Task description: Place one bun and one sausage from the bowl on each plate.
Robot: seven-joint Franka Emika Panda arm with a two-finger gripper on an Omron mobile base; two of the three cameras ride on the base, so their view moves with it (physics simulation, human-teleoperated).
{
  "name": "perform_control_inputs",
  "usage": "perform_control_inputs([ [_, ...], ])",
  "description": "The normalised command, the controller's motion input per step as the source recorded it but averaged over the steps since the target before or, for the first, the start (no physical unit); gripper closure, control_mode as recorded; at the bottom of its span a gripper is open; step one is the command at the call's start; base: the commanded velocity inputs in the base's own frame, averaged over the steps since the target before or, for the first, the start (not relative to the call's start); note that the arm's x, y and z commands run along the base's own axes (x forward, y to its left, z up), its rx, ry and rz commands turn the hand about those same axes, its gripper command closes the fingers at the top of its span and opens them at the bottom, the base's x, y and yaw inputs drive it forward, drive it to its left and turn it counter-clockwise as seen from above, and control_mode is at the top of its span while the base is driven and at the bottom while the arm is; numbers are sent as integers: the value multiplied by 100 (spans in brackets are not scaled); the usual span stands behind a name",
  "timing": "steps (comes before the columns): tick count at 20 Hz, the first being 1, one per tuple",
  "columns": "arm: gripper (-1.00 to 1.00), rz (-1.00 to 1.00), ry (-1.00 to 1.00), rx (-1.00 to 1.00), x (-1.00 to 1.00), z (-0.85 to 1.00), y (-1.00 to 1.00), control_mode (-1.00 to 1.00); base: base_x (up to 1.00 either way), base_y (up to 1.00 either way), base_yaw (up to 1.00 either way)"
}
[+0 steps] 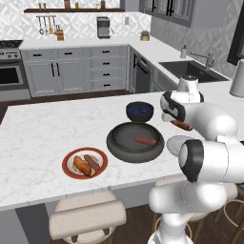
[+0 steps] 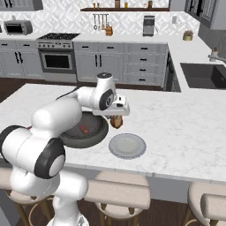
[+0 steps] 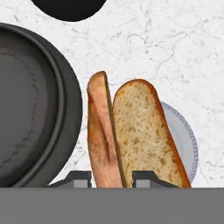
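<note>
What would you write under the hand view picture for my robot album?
Gripper holds a bun above the marble counter, between the dark grey bowl and the light grey plate.

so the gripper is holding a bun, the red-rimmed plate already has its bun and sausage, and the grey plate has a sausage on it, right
Not quite: the light grey plate has nothing on it yet, as the right base view shows. The other sausage lies in the dark grey bowl. The rest holds: the gripper grips a bun, and the red-rimmed plate has both.
</note>
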Motion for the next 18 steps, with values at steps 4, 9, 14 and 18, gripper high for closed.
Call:
perform_control_inputs([
  [4,100,-8,0,18,-41,-3,-100,-100,0,0,0],
  [9,100,-3,15,19,-8,-28,-67,-100,0,0,0],
  [14,100,0,7,8,0,-56,-39,-100,0,0,0],
  [18,100,0,0,-2,2,-48,4,-100,0,0,0],
])
